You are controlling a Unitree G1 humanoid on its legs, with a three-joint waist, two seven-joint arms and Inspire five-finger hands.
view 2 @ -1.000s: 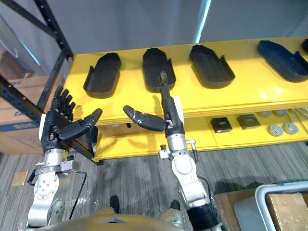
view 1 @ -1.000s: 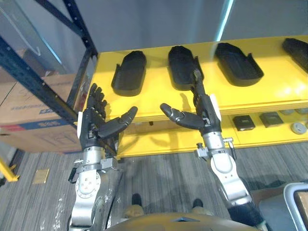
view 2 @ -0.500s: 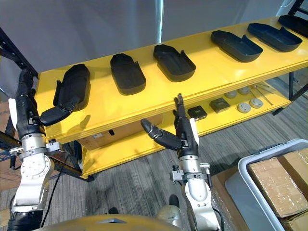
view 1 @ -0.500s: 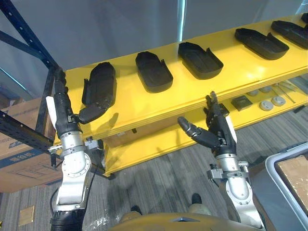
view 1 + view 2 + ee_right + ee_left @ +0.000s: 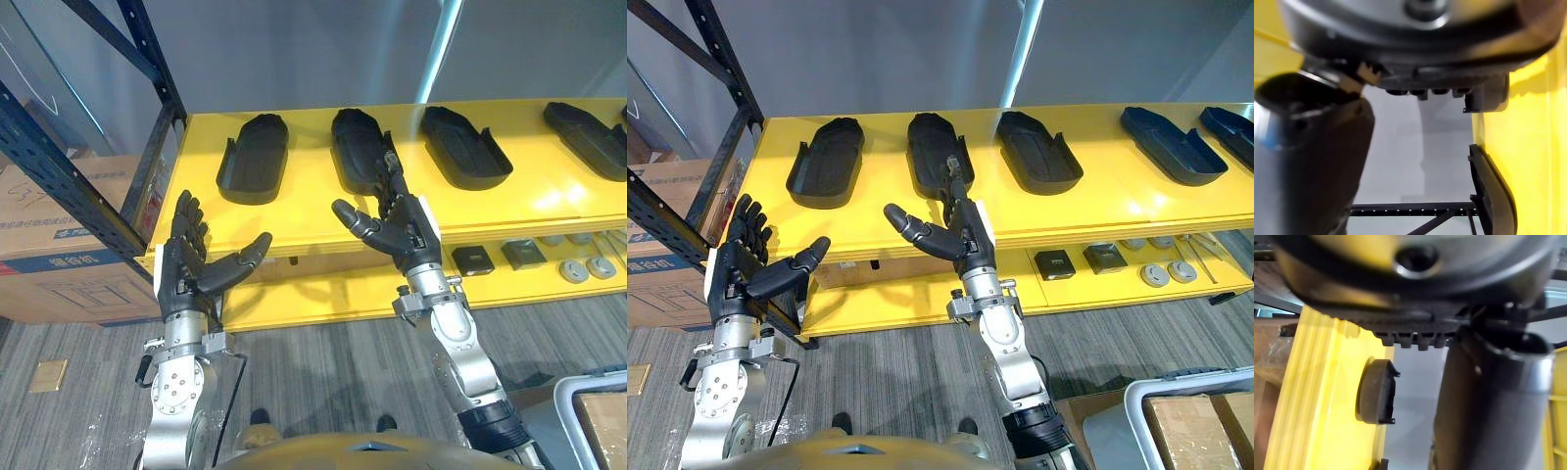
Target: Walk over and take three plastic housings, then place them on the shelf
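On the top tier of the yellow shelf [image 5: 294,211], black plastic housings lie in a row, open side up. Each is a long shallow shell, rounded at the near end, with a raised rim and a notched far end. At far left, a dark blue rack upright [image 5: 69,176] crosses in front of a cardboard box [image 5: 59,284]. The left hand [image 5: 181,279] stands below the shelf's front edge, fingers straight and spread, thumb out, holding nothing. The first housing [image 5: 253,157] lies beyond it and apart from it. The second housing [image 5: 358,147] lies beside the first. The right hand [image 5: 404,233] is raised before it, fingers straight, thumb out to the left, empty. Its fingertips overlap the shell's near end in both eye views; contact cannot be told. The third housing [image 5: 465,147] and the fourth housing [image 5: 588,135] lie further right, well apart from both hands. On the lower tier sit dark square parts [image 5: 473,260] and grey round parts [image 5: 573,269]. A grey bin [image 5: 1190,378] holding a box stands at lower right.
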